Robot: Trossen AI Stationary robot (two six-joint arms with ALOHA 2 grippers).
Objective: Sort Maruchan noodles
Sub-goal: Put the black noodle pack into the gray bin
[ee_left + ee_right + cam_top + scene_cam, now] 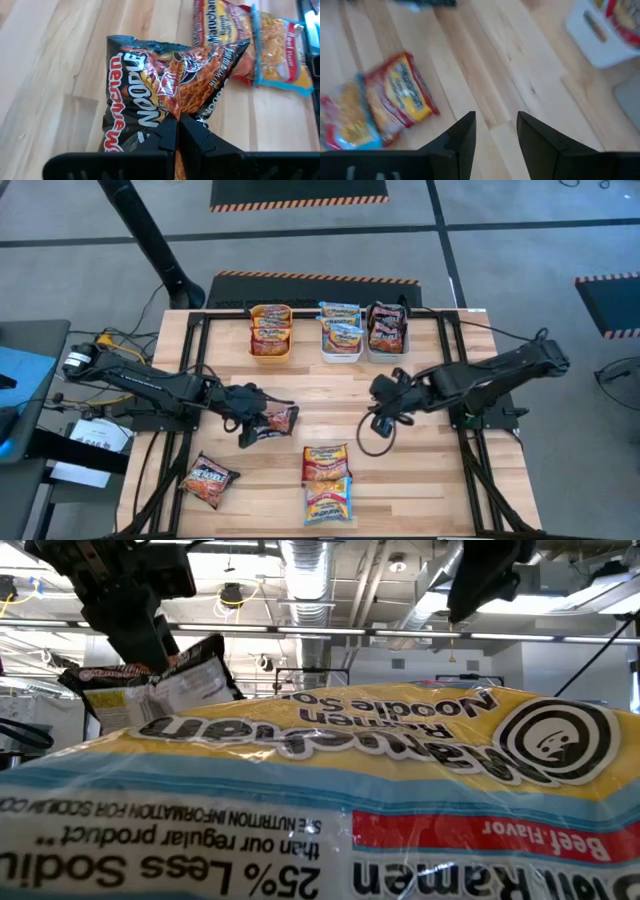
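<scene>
Crinkly maroon packet is being pinched by one edge in the clenched left gripper, so slippage is being risked, while the right gripper at three o'clock is being held released.

My dark left fingers pinch a maroon-black packet with white lettering and orange-red noodle art. On the pale striped wood table lie an orange-yellow packet, a light blue one and another dark maroon one. The bins are orange, white and grey.
</scene>
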